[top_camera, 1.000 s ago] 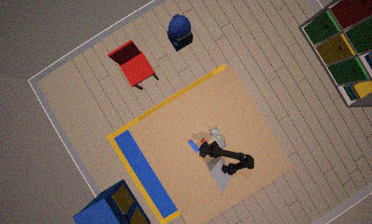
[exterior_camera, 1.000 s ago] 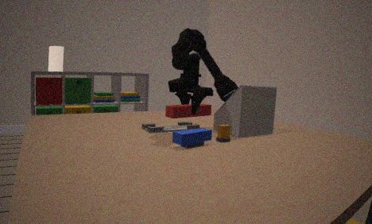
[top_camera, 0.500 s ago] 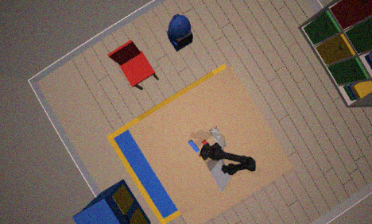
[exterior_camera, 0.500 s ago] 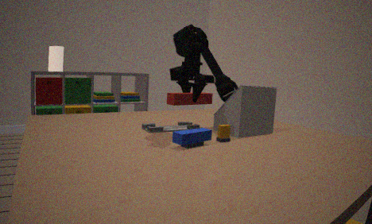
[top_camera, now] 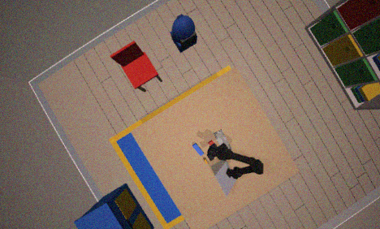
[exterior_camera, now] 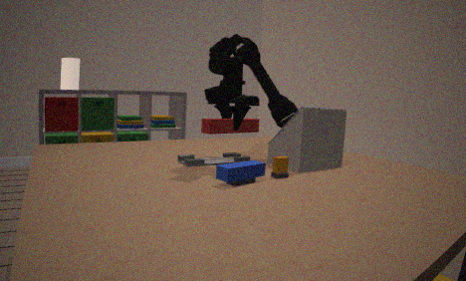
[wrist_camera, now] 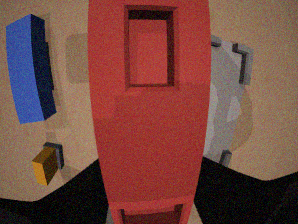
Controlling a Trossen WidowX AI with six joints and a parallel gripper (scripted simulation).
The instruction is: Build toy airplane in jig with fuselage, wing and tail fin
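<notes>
The red fuselage (top_camera: 211,143) (exterior_camera: 213,126) (wrist_camera: 150,125) is held level in the air, its sockets facing up in the wrist view. My gripper (exterior_camera: 232,120) (wrist_camera: 146,157) is shut on it, one finger on each side. The grey jig cradle (exterior_camera: 213,160) (wrist_camera: 220,100) lies on the table below and to the right of the fuselage in the wrist view, partly hidden by it. The blue wing (top_camera: 197,149) (exterior_camera: 240,171) (wrist_camera: 22,70) lies on the table at the left of the wrist view. The orange tail fin (top_camera: 205,161) (exterior_camera: 280,165) (wrist_camera: 45,165) stands near the wing on its dark base.
A large grey block (top_camera: 227,184) (exterior_camera: 323,140) with a sloping side stands beside the arm, behind the tail fin in the exterior view. A blue strip (top_camera: 149,179) lies along one table edge. A red chair (top_camera: 140,71) and shelves stand away from the table.
</notes>
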